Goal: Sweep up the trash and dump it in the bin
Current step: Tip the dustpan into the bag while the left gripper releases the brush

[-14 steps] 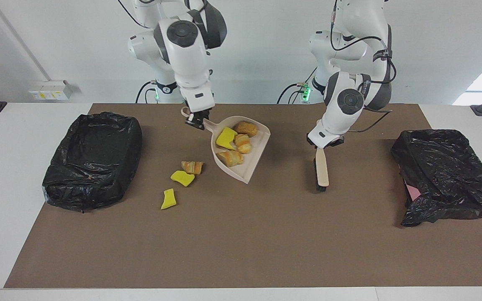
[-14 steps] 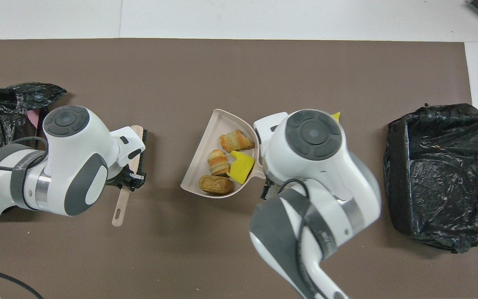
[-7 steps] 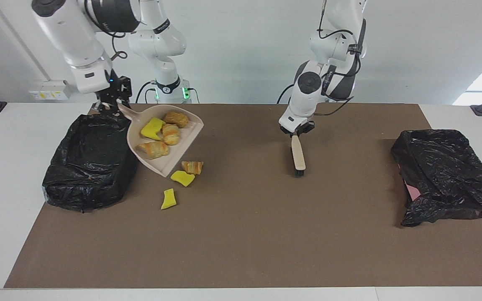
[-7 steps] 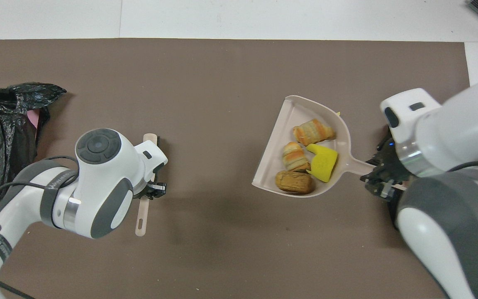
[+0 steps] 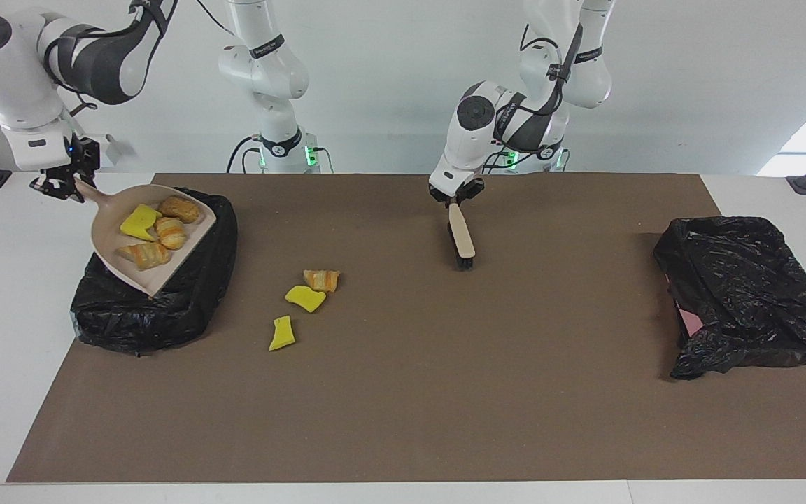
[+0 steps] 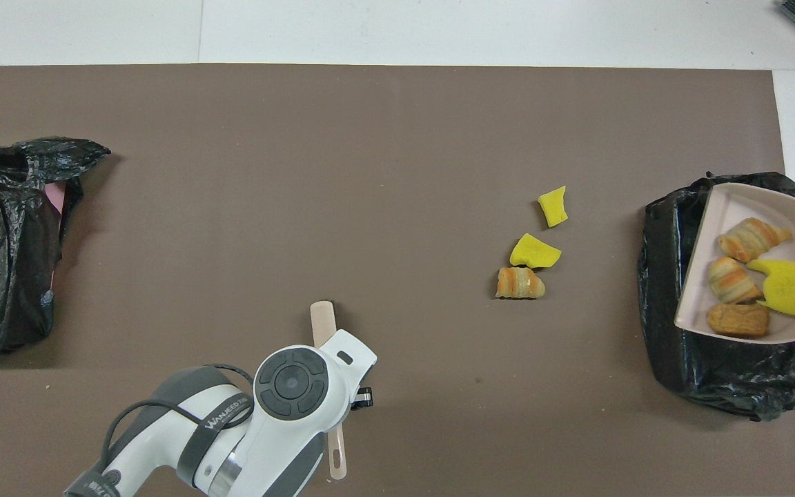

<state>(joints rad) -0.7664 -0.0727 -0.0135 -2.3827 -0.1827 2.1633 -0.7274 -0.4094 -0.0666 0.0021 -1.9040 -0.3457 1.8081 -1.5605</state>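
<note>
facing view: four pieces of trash (image 5: 152, 232) riding in the beige dustpan (image 5: 148, 241), held up over the black-lined bin (image 5: 154, 280) at the right arm's end of the table; three more pieces (image 5: 305, 299) lying on the brown mat (image 5: 403, 392), beside the bin toward the table's middle. right gripper (image 5: 60, 183) clamped on the dustpan's handle, out over the table's white edge. half a second ago hung beside the bin, above the loose pieces; now shifted sideways over it, load unchanged. left gripper (image 5: 456, 198) clamped on the beige brush (image 5: 461, 241), bristles down near the mat; carried toward the right arm's end and closer to the robots' edge since then. second black bag (image 5: 746, 294) at the left arm's end, unmoved. overhead view: right gripper out of frame, dustpan handle cut off at the edge; left gripper's fingers hidden under the wrist.
</note>
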